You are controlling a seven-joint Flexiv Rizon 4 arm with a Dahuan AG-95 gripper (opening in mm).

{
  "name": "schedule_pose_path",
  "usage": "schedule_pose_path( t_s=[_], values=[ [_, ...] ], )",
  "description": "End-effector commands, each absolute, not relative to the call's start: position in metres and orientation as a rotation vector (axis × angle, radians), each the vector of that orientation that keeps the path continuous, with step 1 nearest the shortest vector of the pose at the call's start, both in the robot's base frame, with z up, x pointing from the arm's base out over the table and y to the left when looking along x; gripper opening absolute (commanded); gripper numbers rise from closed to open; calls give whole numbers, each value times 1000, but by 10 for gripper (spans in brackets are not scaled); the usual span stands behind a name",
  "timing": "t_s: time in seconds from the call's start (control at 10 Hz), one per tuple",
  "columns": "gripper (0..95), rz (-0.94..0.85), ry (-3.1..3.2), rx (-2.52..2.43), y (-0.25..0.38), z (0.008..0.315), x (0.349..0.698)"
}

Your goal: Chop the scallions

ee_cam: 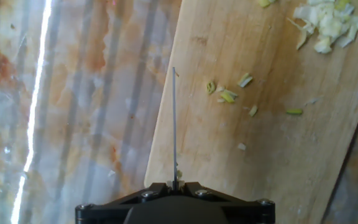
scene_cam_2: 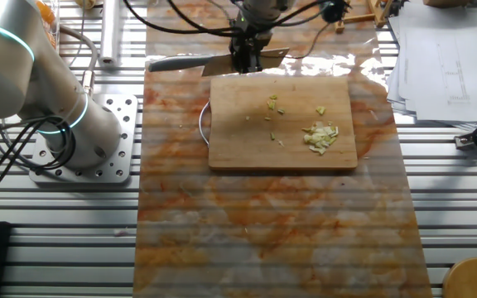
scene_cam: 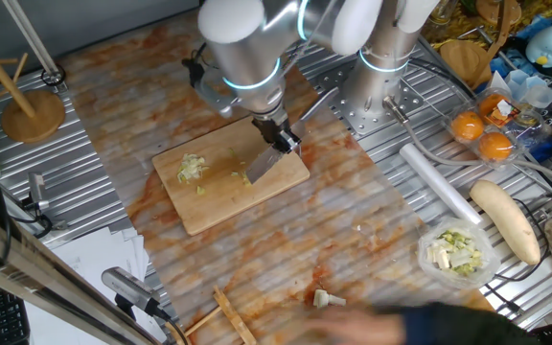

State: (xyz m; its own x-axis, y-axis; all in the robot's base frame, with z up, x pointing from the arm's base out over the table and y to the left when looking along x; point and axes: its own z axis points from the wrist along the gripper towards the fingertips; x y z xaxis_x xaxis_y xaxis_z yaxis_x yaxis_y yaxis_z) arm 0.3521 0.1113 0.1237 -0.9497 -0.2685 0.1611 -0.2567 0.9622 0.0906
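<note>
Chopped scallions (scene_cam: 192,169) lie in a small pile on the wooden cutting board (scene_cam: 228,206). The pile also shows in the other fixed view (scene_cam_2: 321,136) and in the hand view (ee_cam: 325,22). A few slivers (ee_cam: 225,94) lie near the board's middle. A pale stalk stub (scene_cam: 326,299) lies on the table near the front. My gripper (scene_cam: 281,139) is shut on a knife (scene_cam: 260,167), which is held over the board's edge. In the hand view the blade (ee_cam: 174,124) is edge-on along the board's left edge (ee_cam: 160,143), apart from the slivers.
A clear bowl of chopped greens (scene_cam: 458,251) and a long cream root vegetable (scene_cam: 506,218) lie at the right. Packed oranges (scene_cam: 482,134) and a white roll (scene_cam: 439,182) are behind them. A blurred dark shape (scene_cam: 429,321) crosses the front edge. A wooden stand (scene_cam: 32,110) is at the left.
</note>
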Motion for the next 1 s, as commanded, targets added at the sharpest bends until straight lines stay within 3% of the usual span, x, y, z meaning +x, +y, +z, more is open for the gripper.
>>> schedule_pose_path(
  t_s=[0.1,1.0],
  values=[
    [0,-74,-2944,400,112,122,354],
    [0,-67,-2942,420,110,122,350]
  ],
)
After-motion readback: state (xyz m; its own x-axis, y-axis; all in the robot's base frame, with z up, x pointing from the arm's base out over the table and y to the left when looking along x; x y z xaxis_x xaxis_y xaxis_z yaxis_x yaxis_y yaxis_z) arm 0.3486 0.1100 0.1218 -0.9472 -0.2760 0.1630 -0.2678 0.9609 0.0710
